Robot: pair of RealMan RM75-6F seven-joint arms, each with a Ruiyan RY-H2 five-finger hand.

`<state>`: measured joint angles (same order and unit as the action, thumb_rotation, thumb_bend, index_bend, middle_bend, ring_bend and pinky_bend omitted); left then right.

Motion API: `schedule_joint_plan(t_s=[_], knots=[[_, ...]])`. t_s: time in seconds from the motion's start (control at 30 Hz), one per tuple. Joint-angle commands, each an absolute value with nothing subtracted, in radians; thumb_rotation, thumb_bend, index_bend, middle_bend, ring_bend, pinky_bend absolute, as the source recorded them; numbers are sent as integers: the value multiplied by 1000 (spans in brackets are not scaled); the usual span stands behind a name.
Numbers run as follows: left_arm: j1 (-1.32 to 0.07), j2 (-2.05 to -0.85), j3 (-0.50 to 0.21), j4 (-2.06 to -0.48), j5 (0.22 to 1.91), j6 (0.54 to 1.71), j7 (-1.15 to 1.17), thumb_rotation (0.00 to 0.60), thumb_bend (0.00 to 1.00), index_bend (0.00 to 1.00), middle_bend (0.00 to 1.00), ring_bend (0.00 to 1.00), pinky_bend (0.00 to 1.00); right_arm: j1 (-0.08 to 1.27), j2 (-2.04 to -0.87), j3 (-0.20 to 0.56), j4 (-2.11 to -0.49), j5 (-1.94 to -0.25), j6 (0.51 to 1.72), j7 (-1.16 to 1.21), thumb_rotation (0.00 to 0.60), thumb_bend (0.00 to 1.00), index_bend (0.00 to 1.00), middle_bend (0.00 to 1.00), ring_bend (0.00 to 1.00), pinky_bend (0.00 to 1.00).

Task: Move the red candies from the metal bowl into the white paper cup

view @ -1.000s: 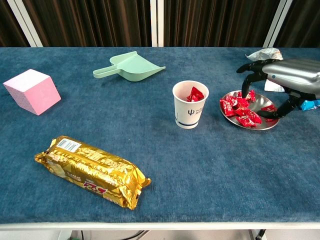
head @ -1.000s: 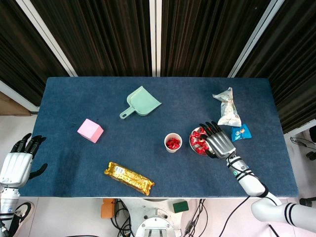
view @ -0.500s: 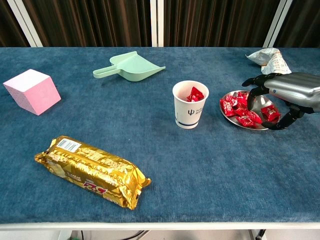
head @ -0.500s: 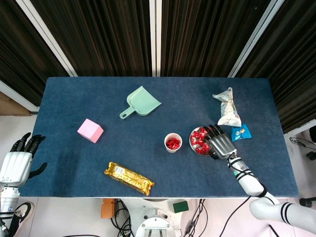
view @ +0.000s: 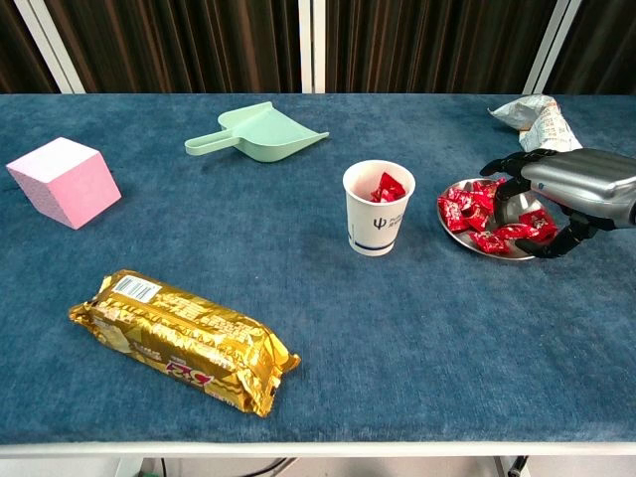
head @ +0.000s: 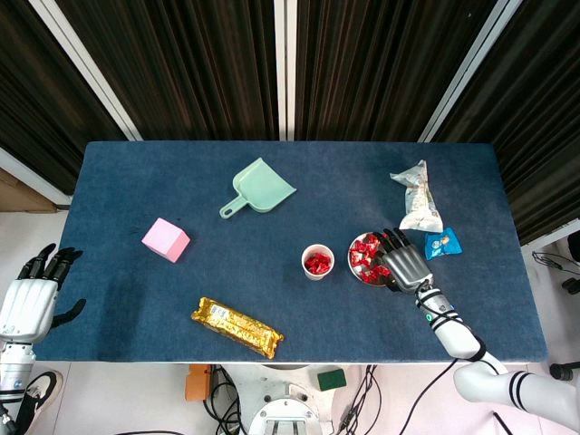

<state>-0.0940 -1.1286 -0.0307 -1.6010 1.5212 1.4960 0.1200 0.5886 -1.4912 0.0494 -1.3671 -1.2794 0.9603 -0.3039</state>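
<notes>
metal bowl (view: 459,230): red candies (view: 475,211) inside
white paper cup (view: 378,208): holds some candies, just left of bowl
right hand (view: 561,189): fingers curled into bowl; grip unclear
left hand (head: 27,297): off-table, spread, holding nothing

Bright even overhead light, soft faint shadows, both views sharp, slight glare on gold wrapper (view: 184,341).

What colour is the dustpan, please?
The dustpan is pale mint green, clearest in the chest view.
</notes>
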Motion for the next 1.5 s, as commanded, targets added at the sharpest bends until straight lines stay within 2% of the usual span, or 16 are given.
schedule_joint_plan(t_s=[0.03, 0.33, 0.67, 1.03, 1.13, 1.27, 1.3, 1.37, 1.5], knots=[[-95, -1128, -31, -1601, 1522, 1495, 119, 600, 190, 176, 155, 57, 205, 585, -1491, 53, -1367, -1283, 970, -302, 600, 370, 556, 55, 0, 0], [-93, -1128, -29, -1602, 1523, 1497, 121, 600, 190, 176, 155, 57, 205, 574, -1464, 64, -1400, -1313, 1008, -281, 600, 374, 587, 57, 0, 0], [-94, -1129, -30, -1604, 1520, 1494, 127, 600, 190, 176, 155, 57, 206, 632, -1421, 149, -1555, -1339, 1030, -301, 600, 373, 586, 60, 0, 0], [-95, -1128, -33, -1598, 1516, 1493, 116, 600, 190, 176, 155, 57, 206, 721, -1511, 180, -1557, -1331, 974, -339, 600, 368, 576, 60, 0, 0], [-95, -1127, -32, -1597, 1517, 1494, 113, 600, 190, 176, 155, 57, 205, 732, -1532, 175, -1542, -1339, 966, -330, 600, 341, 437, 53, 0, 0], [-95, -1126, -32, -1595, 1519, 1494, 109, 600, 190, 176, 155, 57, 206, 733, -1543, 163, -1528, -1376, 984, -294, 600, 262, 145, 35, 0, 0], [-95, -1126, -32, -1594, 1518, 1493, 109, 600, 190, 176, 155, 57, 206, 730, -1543, 159, -1524, -1388, 994, -287, 600, 251, 104, 34, 0, 0], [-96, -1126, -31, -1595, 1519, 1491, 110, 600, 190, 176, 155, 58, 205, 721, -1536, 150, -1520, -1412, 1018, -270, 600, 240, 53, 33, 0, 0], [-95, -1126, -29, -1595, 1525, 1494, 111, 600, 191, 176, 155, 58, 206, 686, -1498, 134, -1532, -1444, 1074, -234, 600, 251, 52, 36, 0, 0]])
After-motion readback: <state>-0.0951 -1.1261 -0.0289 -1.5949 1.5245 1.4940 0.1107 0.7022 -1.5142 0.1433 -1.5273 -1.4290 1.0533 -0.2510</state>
